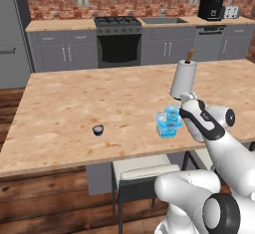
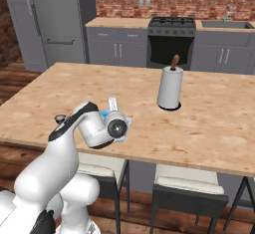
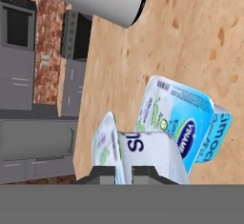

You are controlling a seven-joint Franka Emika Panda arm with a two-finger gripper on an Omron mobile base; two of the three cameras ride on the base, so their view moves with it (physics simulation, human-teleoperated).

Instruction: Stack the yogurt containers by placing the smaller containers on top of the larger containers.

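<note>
The squarish light-blue tub (image 1: 168,128) stands on the island near its front edge, also seen as the tub (image 3: 190,118) in the hand view. My gripper (image 1: 179,109) is shut on the small translucent light-blue cup (image 1: 172,111), holding it right over the tub's top; I cannot tell if they touch. In the hand view the cup (image 3: 147,154) sits between the fingertips (image 3: 145,171) of the gripper (image 3: 124,173). The tiny dark round cup (image 1: 98,130) with a pale top stands alone well to the left. From the right, my hand hides most of the tub (image 2: 127,123).
A tall white paper roll (image 1: 183,78) stands behind and to the right of the tub, clear of my hand, and shows as the roll (image 2: 170,88) from the right. Stools (image 1: 142,171) sit under the island's front edge. The wooden island top (image 1: 74,103) spreads wide to the left.
</note>
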